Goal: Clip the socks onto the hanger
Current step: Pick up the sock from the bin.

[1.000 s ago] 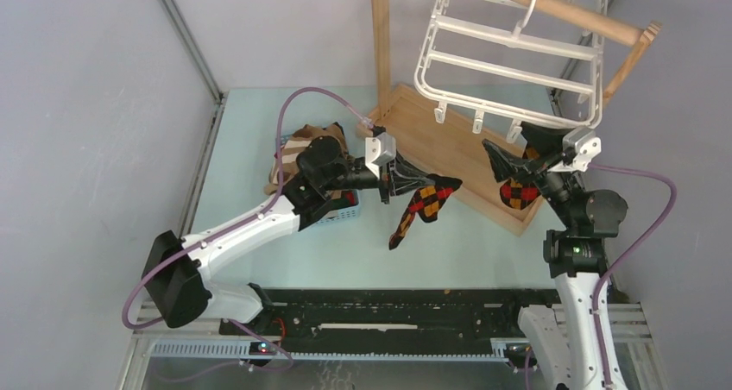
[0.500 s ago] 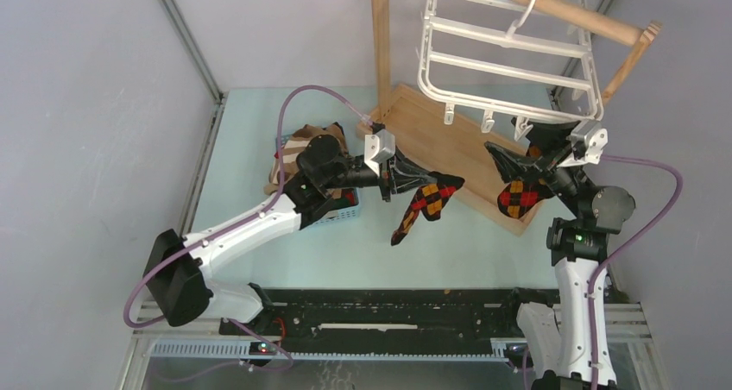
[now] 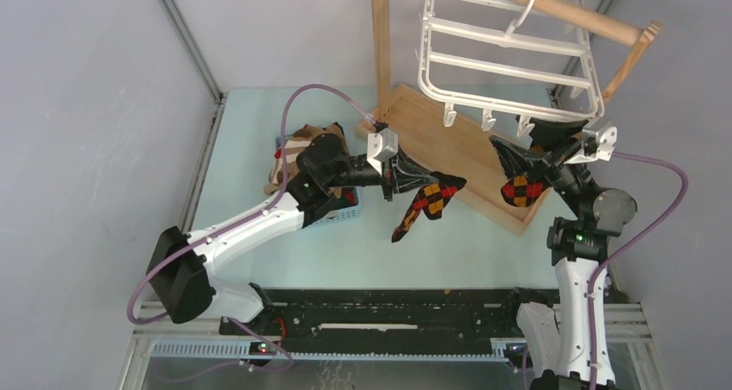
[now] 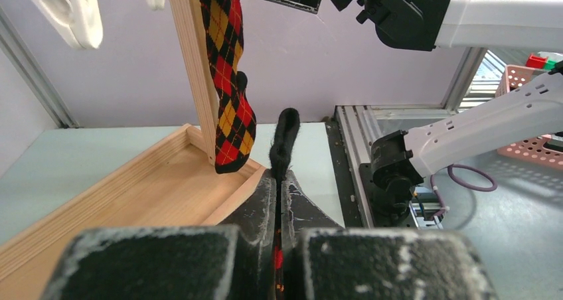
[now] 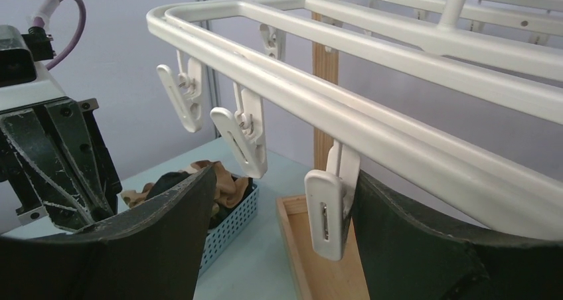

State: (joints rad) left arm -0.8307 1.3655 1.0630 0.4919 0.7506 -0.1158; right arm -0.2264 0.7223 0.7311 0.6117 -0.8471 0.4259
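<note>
Left gripper: clamped shut on one end of an argyle sock, which dangles above the table just beside the stand base. My right gripper: fingers spread wide, one on each side of a clip on the hanger. A second sock hangs below it; what holds it I cannot tell.

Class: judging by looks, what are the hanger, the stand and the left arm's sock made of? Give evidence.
Hanger: likely plastic; white, smooth, glossy moulded bars.
Stand: wood; tan, matte, visible grain.
Sock: knitted fabric; hangs limp, fuzzy edge.
</note>
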